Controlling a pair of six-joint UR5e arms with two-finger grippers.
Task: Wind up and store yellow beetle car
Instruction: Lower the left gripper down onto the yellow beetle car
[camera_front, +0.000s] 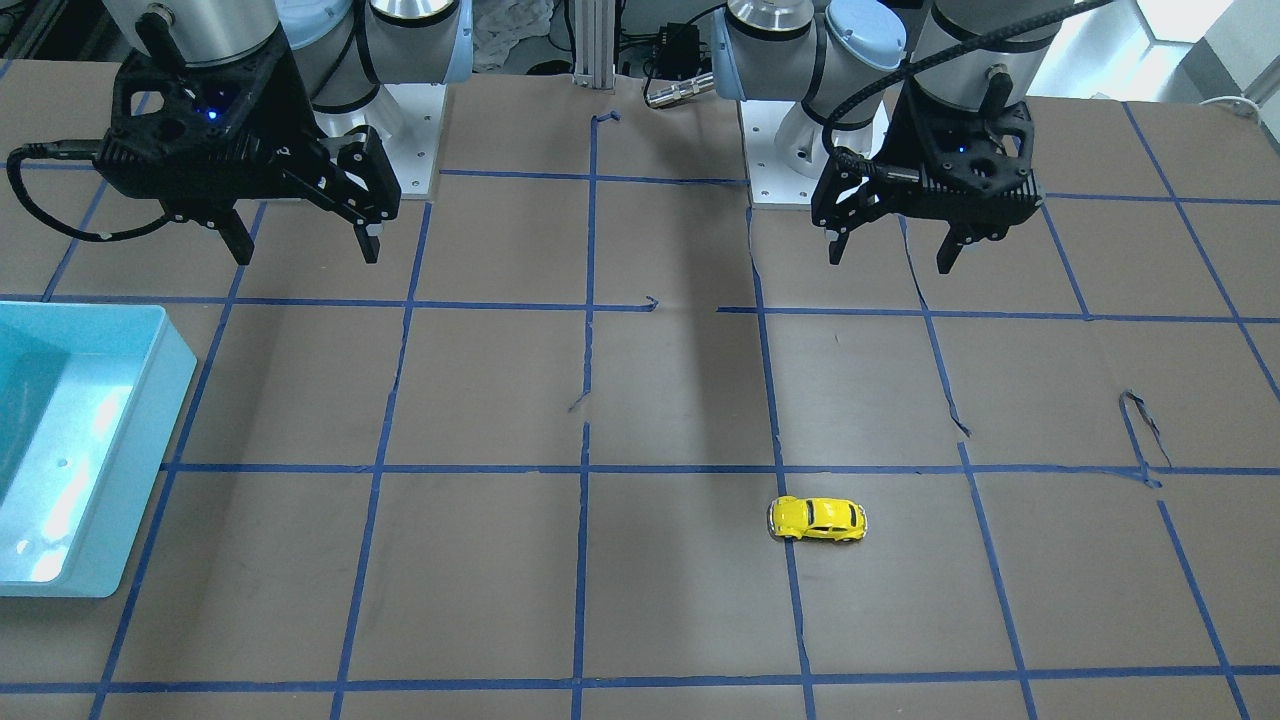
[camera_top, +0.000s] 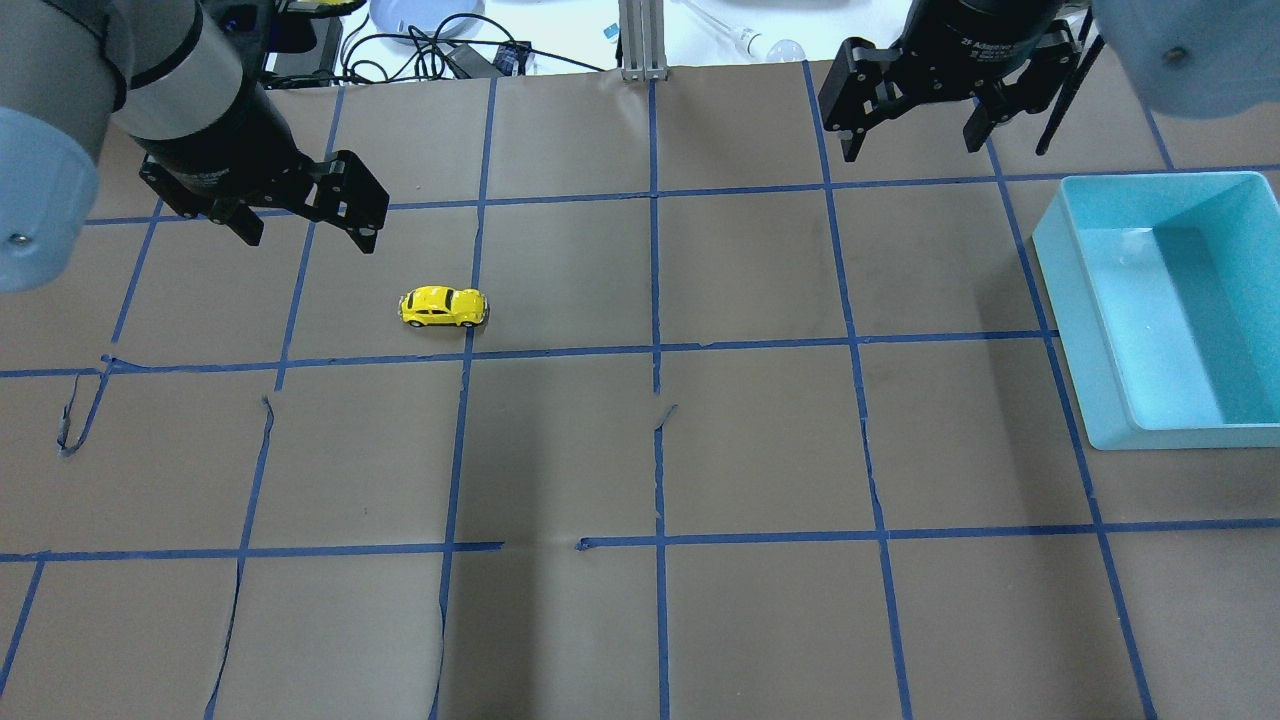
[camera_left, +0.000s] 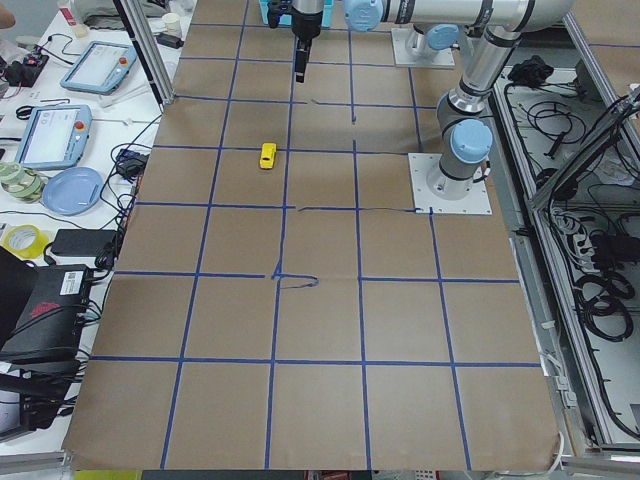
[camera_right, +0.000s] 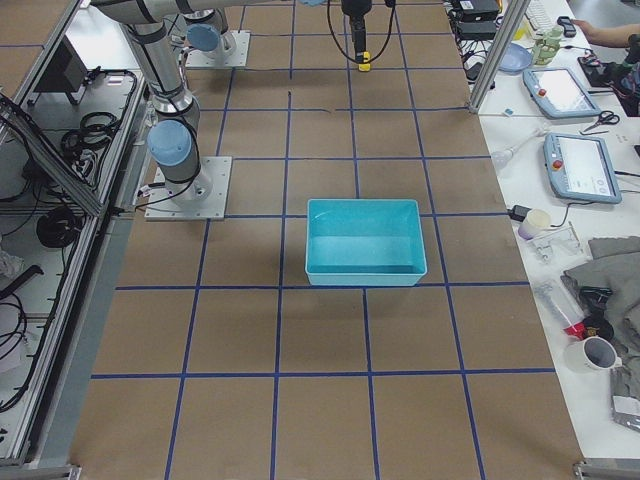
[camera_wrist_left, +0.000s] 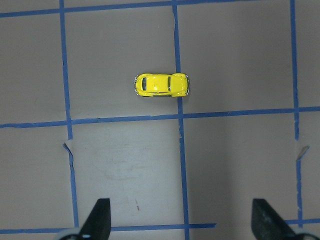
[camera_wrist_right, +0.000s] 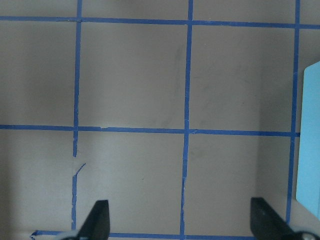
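The yellow beetle car (camera_top: 443, 307) stands on its wheels on the brown table, beside a blue tape line. It also shows in the front view (camera_front: 817, 520), the left side view (camera_left: 268, 156) and the left wrist view (camera_wrist_left: 162, 85). My left gripper (camera_top: 309, 238) is open and empty, and hangs above the table a little to the robot's side of the car (camera_front: 893, 258). Its fingertips (camera_wrist_left: 97, 220) frame the bottom of the left wrist view. My right gripper (camera_top: 914, 145) is open and empty, high over the table's right half (camera_front: 305, 252), far from the car.
A light blue open bin (camera_top: 1050, 250) sits at the table's right side, empty inside; it shows in the front view (camera_front: 170, 400), the right side view (camera_right: 362, 272) and at the edge of the right wrist view (camera_wrist_right: 310, 135). Blue tape lines grid the brown paper; some paper seams are torn.
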